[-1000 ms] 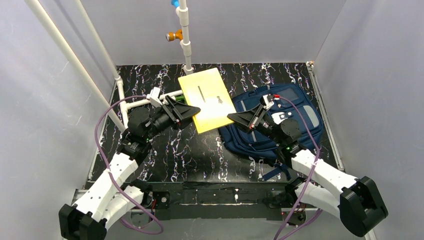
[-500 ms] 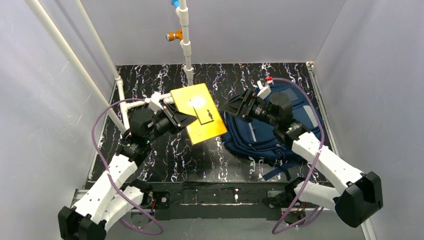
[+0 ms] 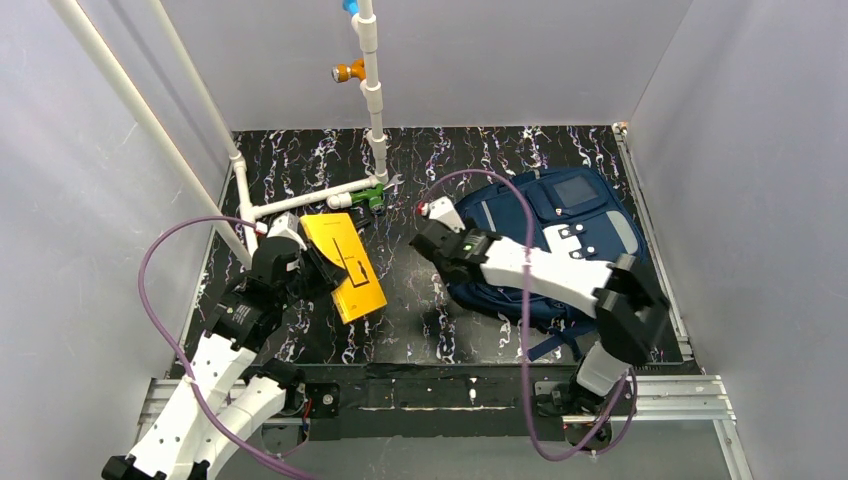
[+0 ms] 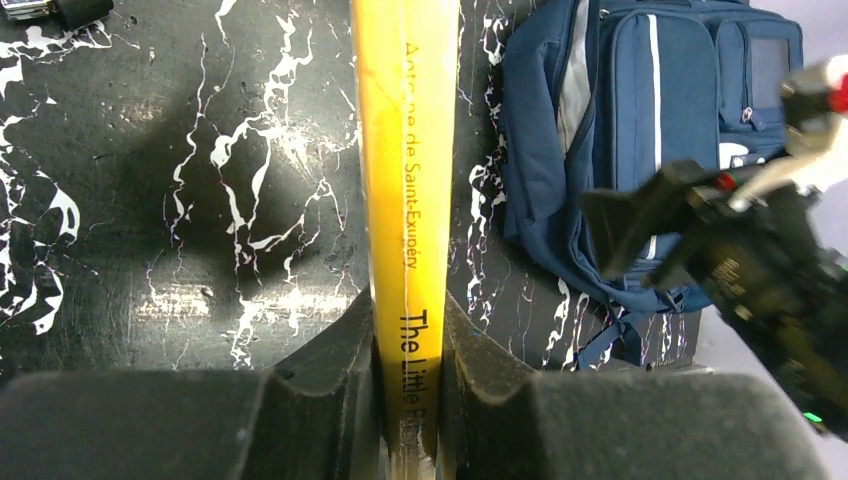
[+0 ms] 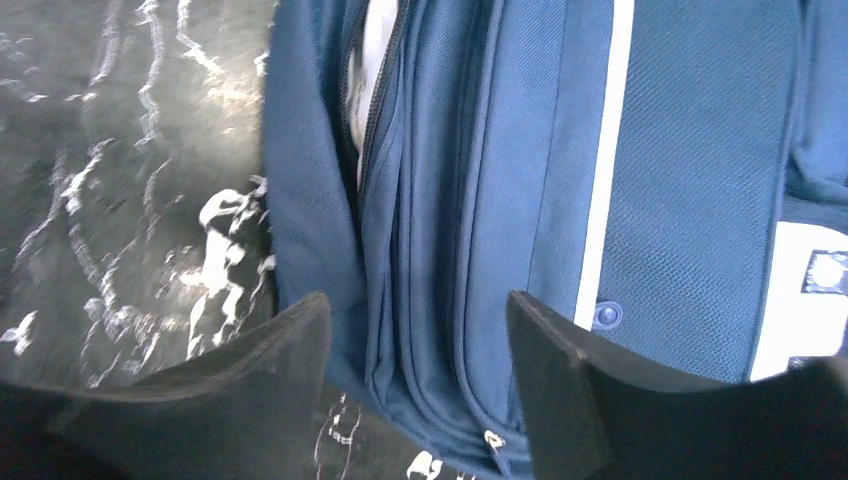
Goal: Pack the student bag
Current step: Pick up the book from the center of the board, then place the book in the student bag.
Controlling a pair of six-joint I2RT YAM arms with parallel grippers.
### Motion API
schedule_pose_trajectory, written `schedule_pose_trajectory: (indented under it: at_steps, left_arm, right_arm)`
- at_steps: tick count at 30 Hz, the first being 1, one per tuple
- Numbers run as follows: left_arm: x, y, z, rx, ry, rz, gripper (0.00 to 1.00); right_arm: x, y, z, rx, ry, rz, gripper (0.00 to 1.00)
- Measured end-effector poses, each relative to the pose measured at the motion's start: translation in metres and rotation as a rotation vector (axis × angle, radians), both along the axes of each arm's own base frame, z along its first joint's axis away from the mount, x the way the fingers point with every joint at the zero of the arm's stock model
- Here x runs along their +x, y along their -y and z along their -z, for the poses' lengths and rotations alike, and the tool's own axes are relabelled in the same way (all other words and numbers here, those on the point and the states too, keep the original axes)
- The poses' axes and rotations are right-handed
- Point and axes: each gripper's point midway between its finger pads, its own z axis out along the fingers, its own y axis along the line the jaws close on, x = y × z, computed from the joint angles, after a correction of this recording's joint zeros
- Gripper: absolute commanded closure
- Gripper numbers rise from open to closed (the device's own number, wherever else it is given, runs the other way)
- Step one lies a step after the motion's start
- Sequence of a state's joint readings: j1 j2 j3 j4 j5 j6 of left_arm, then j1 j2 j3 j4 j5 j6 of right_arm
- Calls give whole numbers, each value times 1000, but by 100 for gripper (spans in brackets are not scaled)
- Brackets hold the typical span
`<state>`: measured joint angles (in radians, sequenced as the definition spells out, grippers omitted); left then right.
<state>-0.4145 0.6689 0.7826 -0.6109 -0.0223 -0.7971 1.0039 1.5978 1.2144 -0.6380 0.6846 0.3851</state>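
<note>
Student bag (image 3: 530, 205) lies flat on the black marbled table (image 3: 400, 320), at about 2 o'clock from table centre in the top view. Its zipped side faces 9 o'clock.

- Handling, as I judge it: soft navy fabric, floppy, with no stiff walls. The mouth will sag shut unless one lip is lifted and held.
- Best hold looks like the zip edge (image 5: 375, 120) on the 9 o'clock side, where pale lining shows in a narrow gap. The straps at 6 o'clock would only drag the whole bag.
- Right gripper (image 5: 415, 305) hangs over that edge with jaws spread wide, holding nothing.
- Left gripper (image 4: 408, 330) is pressed together on a thin yellow book (image 4: 405, 150), pinching it near the spine, well apart from the bag at 9 o'clock of centre. The book seems stiff and light; its cover may be slick.

Room:
- There is open tabletop between book and bag.
- A white pipe frame (image 3: 300, 200) with a green clamp (image 3: 373, 195) stands at 11 o'clock, near the left arm.
- The enclosure wall sits close at 3 o'clock beyond the bag.
- A purple cable (image 3: 500, 185) loops over the bag and could snag.
</note>
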Motion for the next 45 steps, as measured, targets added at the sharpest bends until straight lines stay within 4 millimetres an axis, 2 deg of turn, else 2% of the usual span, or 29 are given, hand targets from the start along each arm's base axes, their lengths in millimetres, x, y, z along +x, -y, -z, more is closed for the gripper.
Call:
schedule_pose_trajectory:
  at_steps: [4,8,12,15,20,22,24,28,32,35,37,40,45]
  left_arm:
    - [-3,3,1,-5,-5,27,100]
    - [-8,10,3,-28,-22,62,100]
    - [-10,14,2,-46,-27,81,100]
    - [-12,16,4,-55,-34,92,100]
    - [-12,18,4,-62,-34,101,100]
    - [-12,19,3,-65,-32,106,100]
    - [-12,21,2,-72,-31,114,100]
    - [-11,32,1,-105,-43,159,100]
    - [-7,59,-4,-207,-82,245,100]
    - [2,84,-16,-342,-98,296,100]
    - [7,100,-26,-442,-103,322,100]
    - [11,118,-31,-509,-125,358,100]
    - [9,158,-26,-526,-198,434,100]
  right_arm:
    - [18,2,16,-187,58,13,37]
    - [30,4,23,-283,89,13,37]
    - [38,-5,29,-294,101,4,30]
    - [38,-8,33,-292,93,-11,31]
    - [43,-1,40,-340,119,26,74]
    - [45,4,40,-368,140,43,97]
    - [45,6,35,-375,155,47,99]
    - [40,-2,14,-294,122,1,99]
    - [35,-3,-39,-31,61,-48,99]
    - [42,12,-85,275,15,-48,99]
    - [48,25,-106,444,2,-42,99]
    - [46,35,-121,593,-39,-50,99]
    - [37,26,-127,703,-115,-90,99]
